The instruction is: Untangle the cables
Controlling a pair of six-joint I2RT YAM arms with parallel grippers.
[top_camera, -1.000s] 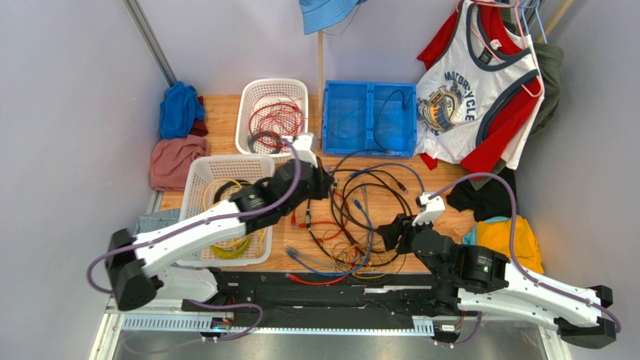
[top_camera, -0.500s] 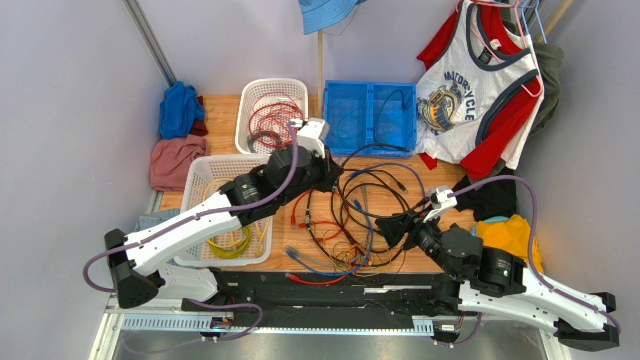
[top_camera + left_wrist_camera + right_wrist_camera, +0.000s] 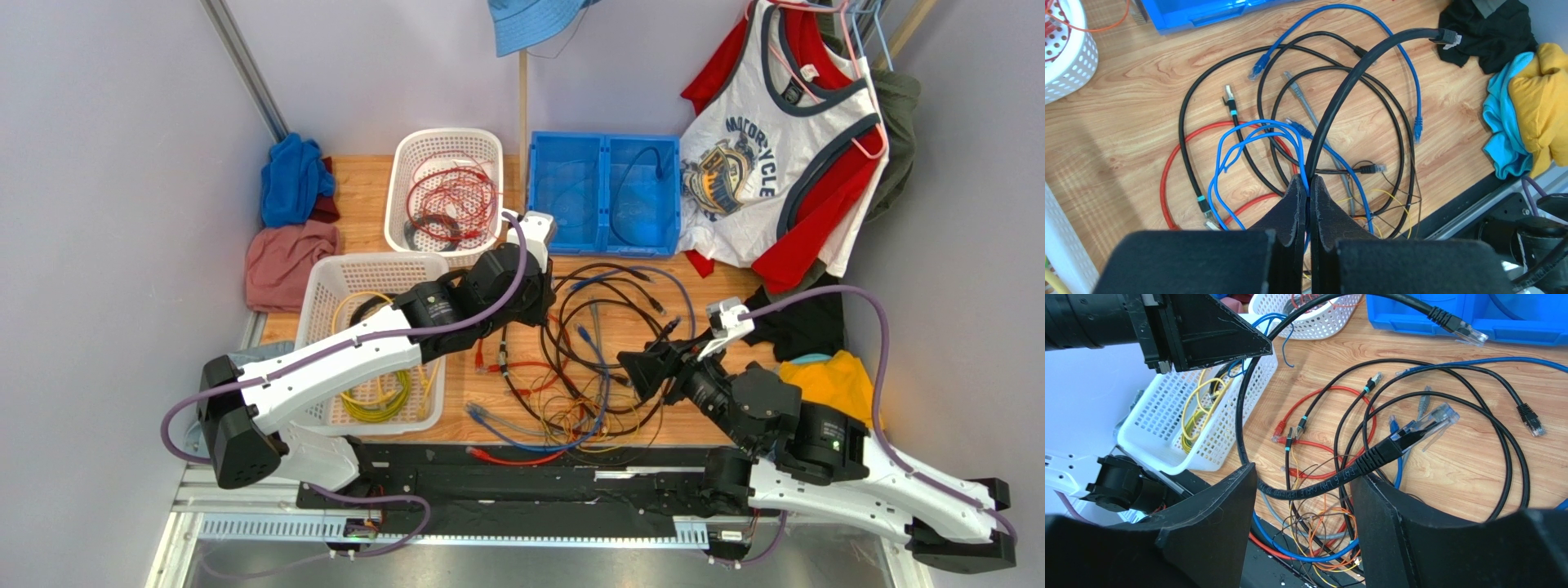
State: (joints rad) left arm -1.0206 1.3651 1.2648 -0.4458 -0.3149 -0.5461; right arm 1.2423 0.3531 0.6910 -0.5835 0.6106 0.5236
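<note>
The left arm reaches forward over the worktop (image 3: 1125,104), and the left pincer (image 3: 1308,180) is clamped on a thick black cable (image 3: 1350,82) raised above the tangled cables (image 3: 577,368). The right pincer (image 3: 1303,478) stands wide, with a black cable crossing between its fingers. A white basket (image 3: 317,319) crowds the left side, and clothes (image 3: 846,380) lie at the right edge.

- The heap of thin multicoloured cables (image 3: 586,358) lies in the middle of the wooden tabletop (image 3: 362,202).
- The blue plastic bin (image 3: 605,184) stands behind it, and the white plastic lattice basket (image 3: 326,277) stands to its left.
</note>
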